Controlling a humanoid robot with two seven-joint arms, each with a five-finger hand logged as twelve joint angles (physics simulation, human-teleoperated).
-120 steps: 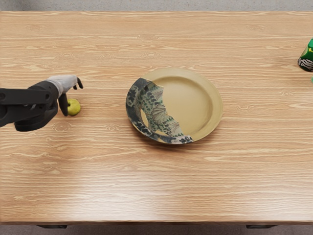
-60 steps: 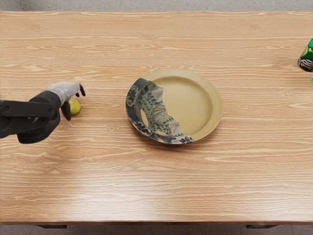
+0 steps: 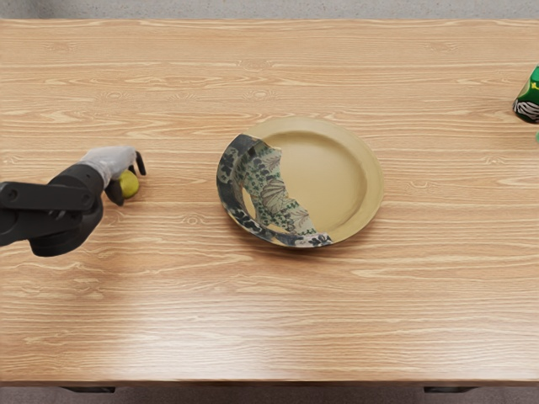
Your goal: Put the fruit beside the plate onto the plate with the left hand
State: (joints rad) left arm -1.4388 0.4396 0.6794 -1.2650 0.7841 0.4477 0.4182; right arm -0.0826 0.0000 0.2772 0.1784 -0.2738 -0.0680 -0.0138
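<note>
Covering the fruit (image 3: 129, 184), left robot hand (image 3: 116, 166) sits well apart from plate (image 3: 358, 160).

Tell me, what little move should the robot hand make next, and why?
Probably close firmly on the fruit before lifting. The left robot hand sits over the yellow-green fruit, which lies on the table left of the plate; whether it is gripped yet is unclear.
</note>
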